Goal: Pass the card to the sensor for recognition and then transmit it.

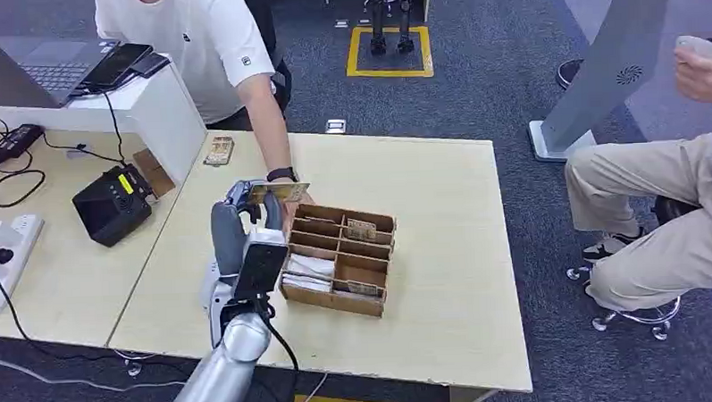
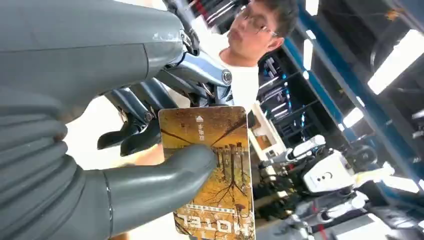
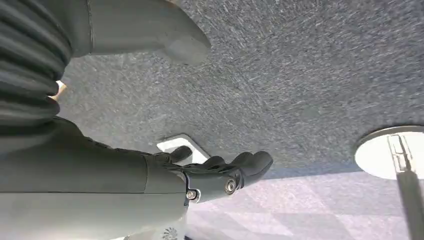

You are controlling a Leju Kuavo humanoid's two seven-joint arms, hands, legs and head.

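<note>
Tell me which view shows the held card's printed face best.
The left wrist view: the card faces the camera, its printing legible, pinched by the left robot hand. The head view shows it nearly edge-on; the right wrist view shows carpet.

A laptop (image 1: 48, 70) and phone (image 1: 115, 65) are lying on a white stand (image 1: 157, 105); a cable (image 1: 3, 182) is trailing across the surface (image 1: 444, 252); a seated person (image 1: 657, 208) is holding an object.

Person's forearm (image 1: 265, 124) and wooden divider box (image 1: 338, 259) close beside the left robot hand (image 1: 246, 224); open tabletop (image 1: 444, 252) beyond
</note>
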